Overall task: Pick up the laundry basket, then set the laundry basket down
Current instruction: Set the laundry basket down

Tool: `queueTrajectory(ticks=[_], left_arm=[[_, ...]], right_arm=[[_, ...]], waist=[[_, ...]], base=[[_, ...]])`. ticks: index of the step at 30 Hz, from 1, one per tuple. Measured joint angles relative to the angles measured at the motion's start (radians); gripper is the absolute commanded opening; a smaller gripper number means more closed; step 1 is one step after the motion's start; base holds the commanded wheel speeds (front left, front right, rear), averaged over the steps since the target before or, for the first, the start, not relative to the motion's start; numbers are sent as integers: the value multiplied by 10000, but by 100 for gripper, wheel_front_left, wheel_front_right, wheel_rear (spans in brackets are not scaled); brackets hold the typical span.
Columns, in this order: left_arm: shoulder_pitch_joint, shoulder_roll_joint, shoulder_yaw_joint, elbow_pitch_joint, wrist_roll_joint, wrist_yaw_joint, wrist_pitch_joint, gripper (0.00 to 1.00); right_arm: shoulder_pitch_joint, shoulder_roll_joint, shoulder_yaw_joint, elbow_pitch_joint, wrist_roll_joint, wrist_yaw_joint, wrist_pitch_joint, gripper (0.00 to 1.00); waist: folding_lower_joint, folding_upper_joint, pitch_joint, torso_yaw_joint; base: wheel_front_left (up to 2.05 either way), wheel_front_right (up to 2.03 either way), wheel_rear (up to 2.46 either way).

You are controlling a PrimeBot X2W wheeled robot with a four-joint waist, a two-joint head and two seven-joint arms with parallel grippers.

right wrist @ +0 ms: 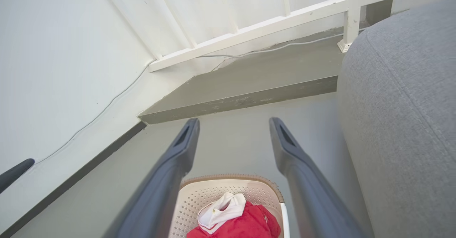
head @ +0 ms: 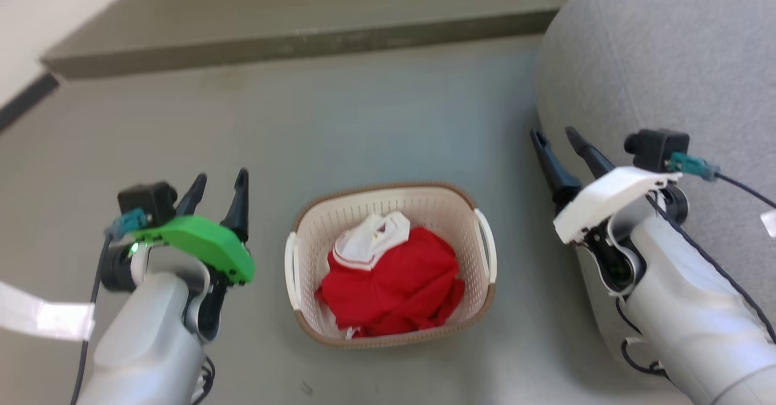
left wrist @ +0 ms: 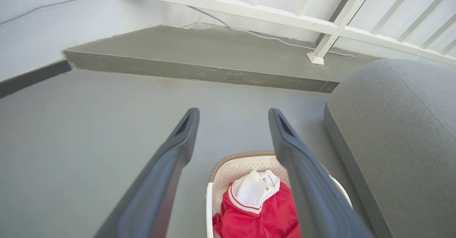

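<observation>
The laundry basket (head: 388,211) stands on the grey floor in the middle of the head view, cream with a brown rim and white side handles, holding a red garment (head: 394,287) with a white collar. My left gripper (head: 219,180) hangs open to the basket's left, apart from it. On the other side my right gripper (head: 555,135) is open, raised beside the grey sofa. The left wrist view has the basket (left wrist: 235,166) low between the left gripper's (left wrist: 233,115) spread fingers. In the right wrist view the basket (right wrist: 206,195) lies below the right gripper's (right wrist: 233,124) parted fingers.
A grey sofa (head: 667,71) fills the right side, close to the right arm. A low concrete step (head: 303,41) runs across the back, with a white railing (left wrist: 320,24) above it. A white wall with a dark skirting (head: 24,102) lies to the left.
</observation>
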Motion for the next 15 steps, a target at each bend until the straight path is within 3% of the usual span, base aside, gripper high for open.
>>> queueTrajectory(ticks=[7, 15], left_arm=[[988, 40, 746, -1089, 525, 217, 0, 100], [1814, 8, 1337, -2366, 988, 347, 0, 100]], right_arm=[[989, -203, -915, -1083, -757, -128, -13, 100], [1870, -249, -1850, -2627, -1726, -556, -15, 100]], waist=[[0, 0, -984, 21], [0, 0, -1758, -48]], base=[[0, 0, 0], [0, 0, 0]])
